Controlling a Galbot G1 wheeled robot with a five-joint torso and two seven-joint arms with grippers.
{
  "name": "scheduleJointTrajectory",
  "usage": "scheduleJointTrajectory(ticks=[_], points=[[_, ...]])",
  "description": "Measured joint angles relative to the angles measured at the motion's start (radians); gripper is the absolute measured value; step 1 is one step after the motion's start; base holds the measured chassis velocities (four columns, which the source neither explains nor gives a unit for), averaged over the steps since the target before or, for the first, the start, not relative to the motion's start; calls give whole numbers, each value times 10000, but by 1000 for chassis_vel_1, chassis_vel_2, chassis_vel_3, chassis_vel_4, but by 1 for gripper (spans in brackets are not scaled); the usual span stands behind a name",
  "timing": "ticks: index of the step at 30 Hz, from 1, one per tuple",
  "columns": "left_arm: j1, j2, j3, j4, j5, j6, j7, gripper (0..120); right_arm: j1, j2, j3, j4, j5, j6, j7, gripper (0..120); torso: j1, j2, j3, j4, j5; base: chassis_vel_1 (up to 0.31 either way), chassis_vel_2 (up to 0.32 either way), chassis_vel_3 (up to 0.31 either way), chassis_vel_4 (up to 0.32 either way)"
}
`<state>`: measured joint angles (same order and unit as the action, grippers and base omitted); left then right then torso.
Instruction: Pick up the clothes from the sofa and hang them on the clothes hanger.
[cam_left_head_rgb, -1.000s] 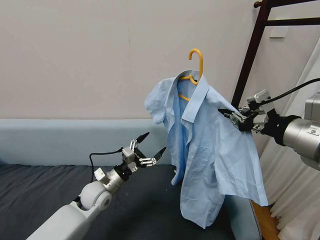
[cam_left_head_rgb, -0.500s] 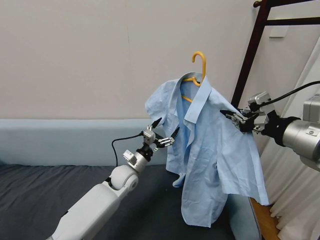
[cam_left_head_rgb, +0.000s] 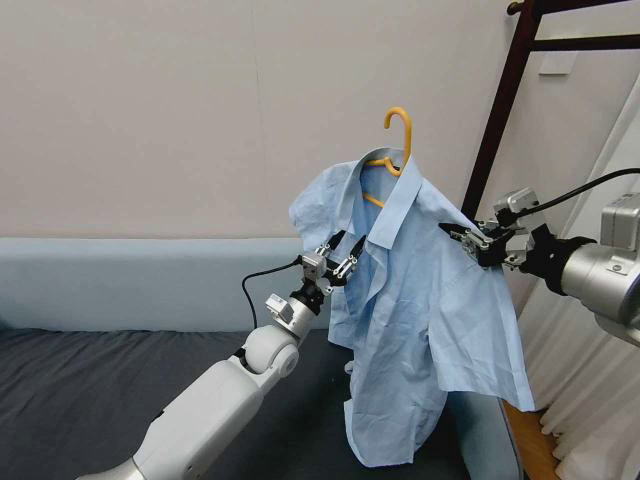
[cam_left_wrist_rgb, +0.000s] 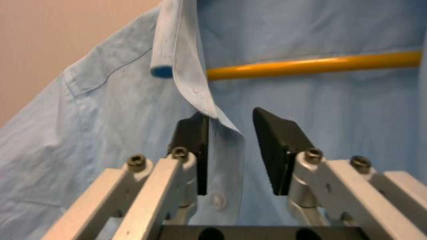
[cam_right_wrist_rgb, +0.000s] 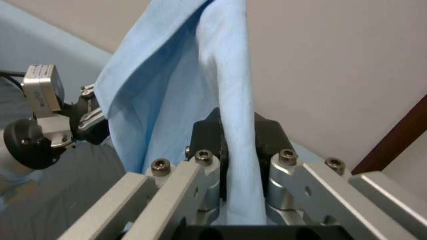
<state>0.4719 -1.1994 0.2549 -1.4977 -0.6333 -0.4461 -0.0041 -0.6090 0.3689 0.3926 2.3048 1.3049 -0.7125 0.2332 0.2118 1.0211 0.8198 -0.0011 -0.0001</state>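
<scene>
Sofa seat (cam_left_head_rgb: 90, 390): dark grey, nearest, along the bottom of the head view.
Left arm (cam_left_head_rgb: 215, 410): white, reaching up and forward from the lower left, above the sofa seat.
Left gripper (cam_left_head_rgb: 341, 256): raised to the open front of the shirt (cam_left_head_rgb: 430, 320), just below the collar. Jaws apart by a moderate gap, clamped on nothing.
Left fingers (cam_left_wrist_rgb: 197, 150): black pads on either side of the shirt's front edge. Edge hanging down between them, close against one pad, with a clear gap to the other.
Shirt: light blue, short-sleeved, lifted clear of the sofa seat. Front open, hem dangling above the seat's right end, with the hanger (cam_left_head_rgb: 399, 135) inside the collar.
Right gripper (cam_left_head_rgb: 462, 236): at the shirt's shoulder on the robot's right, higher than the left gripper. Closed tight on a fold of blue cloth, seen pinched between both pads in the right wrist view.
Hanger: yellow, hook standing up free above the collar. Crossbar visible behind the front edge in the left wrist view.
Sofa back (cam_left_head_rgb: 120, 280): pale blue, behind the seat and the left arm.
Rack (cam_left_head_rgb: 497, 120): dark wooden post slanting up at the upper right, behind the right gripper, apart from the hook.
Wall (cam_left_head_rgb: 150, 110): plain and pale, farthest back.
</scene>
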Motion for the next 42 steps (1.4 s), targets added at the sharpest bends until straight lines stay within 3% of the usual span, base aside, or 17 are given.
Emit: scheduleJointTrajectory(ticks=[7,13,23,27,32,34,35,37,42], points=[[-195,-74,179,-664,-600,-54,-142,0,-72,-20,60,-50,-116,59,-70,7,0,0,0,0,-1,0,0,0,0],[-396,-268,519,-965,-1035,-72,-155,0,-169,-40,137,-40,-193,104,-80,7,0,0,-2,-3,0,0,0,0,0],[92,-209,735,-400,-65,-126,-407,0,-247,-14,210,-35,-196,136,-112,7,0,0,-1,0,-1,0,0,0,0],[517,18,486,-726,18,-219,-828,17,-249,-15,239,-12,-135,224,-120,7,0,0,-1,-1,-1,0,0,0,0],[914,331,163,-1137,-108,-351,-839,30,-249,-39,246,-5,-116,238,-138,7,0,1,-1,0,-3,0,0,0,0],[1175,618,-91,-1432,-497,-487,-506,39,-234,-55,249,0,-110,246,-158,7,0,0,-1,0,-3,0,0,0,0],[1486,1129,-452,-1883,-1406,-591,499,52,-162,-67,240,-3,-108,255,-178,7,0,1,-1,1,-2,0,0,0,0],[1635,1459,-656,-2103,-1965,-600,1425,65,-138,-76,226,-26,-108,265,-193,7,0,1,-1,1,-3,0,0,0,0],[1649,1595,-741,-2199,-2314,-518,2134,79,-107,-67,196,-31,-110,270,-232,7,0,1,-1,1,-3,0,0,0,0]])
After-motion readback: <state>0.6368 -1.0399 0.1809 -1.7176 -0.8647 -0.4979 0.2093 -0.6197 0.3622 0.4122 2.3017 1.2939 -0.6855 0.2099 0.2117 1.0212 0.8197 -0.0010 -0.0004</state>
